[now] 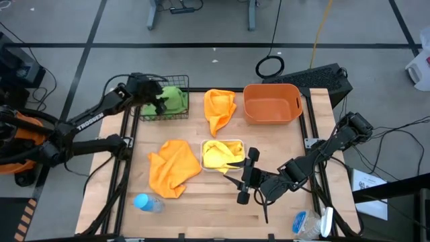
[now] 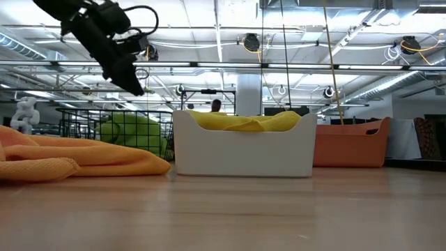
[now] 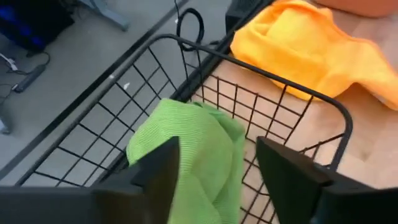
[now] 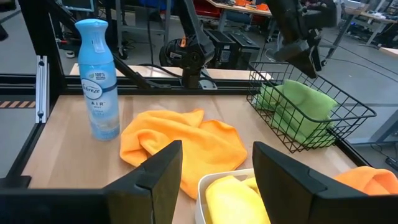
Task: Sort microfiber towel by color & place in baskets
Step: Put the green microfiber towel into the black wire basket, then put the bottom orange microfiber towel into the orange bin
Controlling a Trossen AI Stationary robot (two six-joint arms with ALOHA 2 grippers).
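Towels are lying sorted in part around the white tray [image 1: 203, 161], which is sitting near the middle of the desk [image 1: 282, 202]; yellow towels [image 1: 222, 153] are filling that tray; a green towel [image 3: 193, 155] is resting inside the black wire basket [image 1: 144, 115], up and to the left of the tray in the high view; one orange towel [image 1: 173, 167] is lying bunched just left of the tray, and a second orange towel [image 1: 220, 107] is lying just beyond it; the orange tub [image 1: 271, 103] is standing beyond the tray to the right; a blue bottle [image 4: 97, 78] is standing on the near-left of the tray.

The left hand [image 3: 214, 177] is hovering over the wire basket with fingers spread and released, the green towel below them; the right hand [image 4: 214, 177] is hanging just right of the tray, its fingers parted and grasping nothing.
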